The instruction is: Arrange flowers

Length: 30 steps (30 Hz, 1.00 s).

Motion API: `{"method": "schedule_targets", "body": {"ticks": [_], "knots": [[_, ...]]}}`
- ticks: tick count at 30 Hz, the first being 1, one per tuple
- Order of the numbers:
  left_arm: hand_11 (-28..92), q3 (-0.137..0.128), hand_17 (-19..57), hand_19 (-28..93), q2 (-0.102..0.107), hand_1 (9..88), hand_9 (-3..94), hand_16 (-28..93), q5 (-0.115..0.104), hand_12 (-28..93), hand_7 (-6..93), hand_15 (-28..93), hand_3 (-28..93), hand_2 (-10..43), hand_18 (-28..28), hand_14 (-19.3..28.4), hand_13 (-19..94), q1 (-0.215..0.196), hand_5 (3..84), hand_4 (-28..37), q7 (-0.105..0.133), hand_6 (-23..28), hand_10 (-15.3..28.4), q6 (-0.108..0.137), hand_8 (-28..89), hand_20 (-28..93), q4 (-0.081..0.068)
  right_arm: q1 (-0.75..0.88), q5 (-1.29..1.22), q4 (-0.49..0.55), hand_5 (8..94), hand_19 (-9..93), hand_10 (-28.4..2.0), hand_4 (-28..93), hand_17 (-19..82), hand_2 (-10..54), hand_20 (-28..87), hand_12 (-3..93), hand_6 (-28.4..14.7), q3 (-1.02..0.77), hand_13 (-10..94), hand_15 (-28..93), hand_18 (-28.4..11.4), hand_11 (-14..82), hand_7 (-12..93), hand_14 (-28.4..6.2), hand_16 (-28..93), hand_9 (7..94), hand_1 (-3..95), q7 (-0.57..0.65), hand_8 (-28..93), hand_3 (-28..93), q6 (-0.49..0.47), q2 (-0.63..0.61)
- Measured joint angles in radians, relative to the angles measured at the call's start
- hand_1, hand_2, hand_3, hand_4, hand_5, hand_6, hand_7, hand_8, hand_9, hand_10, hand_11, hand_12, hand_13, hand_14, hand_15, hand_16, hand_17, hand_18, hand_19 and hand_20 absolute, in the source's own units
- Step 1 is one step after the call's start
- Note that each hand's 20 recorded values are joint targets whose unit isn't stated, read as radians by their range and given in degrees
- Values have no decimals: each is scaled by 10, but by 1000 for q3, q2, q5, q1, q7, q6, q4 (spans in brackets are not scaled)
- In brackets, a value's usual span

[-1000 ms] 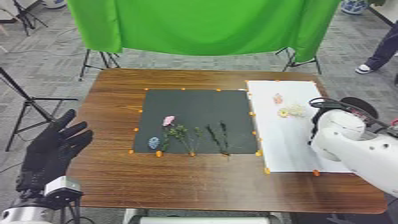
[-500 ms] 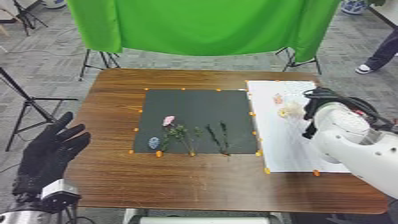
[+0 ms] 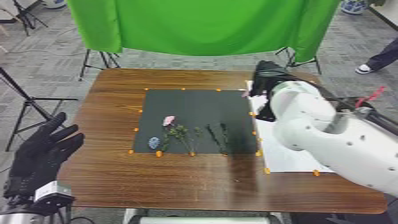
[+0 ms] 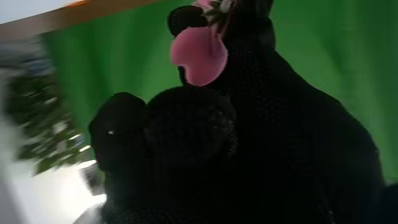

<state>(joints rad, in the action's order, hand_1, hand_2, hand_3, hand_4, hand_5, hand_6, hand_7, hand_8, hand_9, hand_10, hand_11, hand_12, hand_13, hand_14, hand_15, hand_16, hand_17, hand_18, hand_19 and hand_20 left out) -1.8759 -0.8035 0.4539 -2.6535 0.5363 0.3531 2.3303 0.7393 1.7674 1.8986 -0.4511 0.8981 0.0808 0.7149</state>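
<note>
Right hand (image 3: 265, 89) farther forward and left, nearer the dark mat (image 3: 191, 107)

pink flower (image 3: 169, 120), green stems (image 3: 189, 145): on dark mat (image 3: 195, 105) | right hand (image 3: 265, 90): over white sheet (image 3: 289, 159), perhaps holding something pink (image 3: 245, 93)

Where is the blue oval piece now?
In the head view, the blue oval piece lies near the lower left corner of the dark sheet, below a pink flower and just left of green stems.
</note>
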Motion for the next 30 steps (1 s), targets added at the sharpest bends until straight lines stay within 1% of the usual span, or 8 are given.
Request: {"method": "schedule_targets", "body": {"ticks": [3,6,8,13,15,23,25,30], "knots": [[276,-2,-64,560,-6,301,331,-121,1,117,85,575,636,66,284,280,220,0,367,-194,-1,98,206,0,-69,-4,1,-9,6,1,817,932,-79,-283,611,-95,424,321,-10,40,888,686,-128,69,239,15,172,933,616,-15,61,751,-1,77],[276,-4,-64,560,-16,302,330,-121,5,117,85,575,635,66,284,280,220,2,367,-195,-11,98,207,-1,-70,-4,1,-17,16,-10,816,932,-78,-283,611,-95,425,321,-10,92,888,687,-127,69,241,15,173,933,614,-21,61,753,-1,153],[274,-4,-64,560,-27,301,330,-121,13,116,85,575,636,66,284,280,220,8,367,-194,-23,98,207,-3,-70,-4,0,-17,16,-30,816,932,-78,-283,611,-95,426,322,-10,114,888,687,-128,69,241,15,173,933,614,-21,61,753,-1,205],[274,-5,-64,560,-62,301,331,-121,40,117,84,575,635,66,284,280,220,34,367,-194,-72,99,207,-13,-69,-4,-2,-17,15,-87,814,932,-78,-283,610,-95,428,322,-9,157,887,688,-126,68,244,14,174,933,612,-20,61,752,2,308],[274,-5,-64,560,-70,301,331,-121,46,117,84,574,635,66,284,280,220,42,367,-194,-79,99,207,-16,-69,-4,-3,-17,15,-101,813,932,-78,-283,610,-95,428,322,-8,169,887,689,-126,68,244,14,174,933,612,-19,62,752,2,336],[275,-2,-64,560,-75,301,330,-121,59,118,85,574,635,66,284,280,220,64,367,-194,-97,98,207,-30,-69,-4,-10,-22,15,-120,806,932,-80,-283,608,-95,431,322,-4,214,885,691,-125,68,248,13,174,929,608,-18,61,747,10,395],[275,1,-64,560,-79,301,331,-121,68,118,84,574,635,66,284,280,220,78,367,-193,-111,99,207,-37,-69,-4,-15,-25,15,-131,803,932,-80,-283,607,-95,432,320,-2,224,884,692,-126,68,250,12,175,929,608,-20,60,746,16,407],[275,9,-64,560,-97,301,331,-121,92,118,84,574,635,66,284,280,220,130,367,-193,-162,99,207,-59,-69,-4,-28,-44,12,-168,798,932,-80,-283,602,-95,433,319,1,261,880,693,-128,67,254,8,176,927,605,-20,57,743,38,434]]}}
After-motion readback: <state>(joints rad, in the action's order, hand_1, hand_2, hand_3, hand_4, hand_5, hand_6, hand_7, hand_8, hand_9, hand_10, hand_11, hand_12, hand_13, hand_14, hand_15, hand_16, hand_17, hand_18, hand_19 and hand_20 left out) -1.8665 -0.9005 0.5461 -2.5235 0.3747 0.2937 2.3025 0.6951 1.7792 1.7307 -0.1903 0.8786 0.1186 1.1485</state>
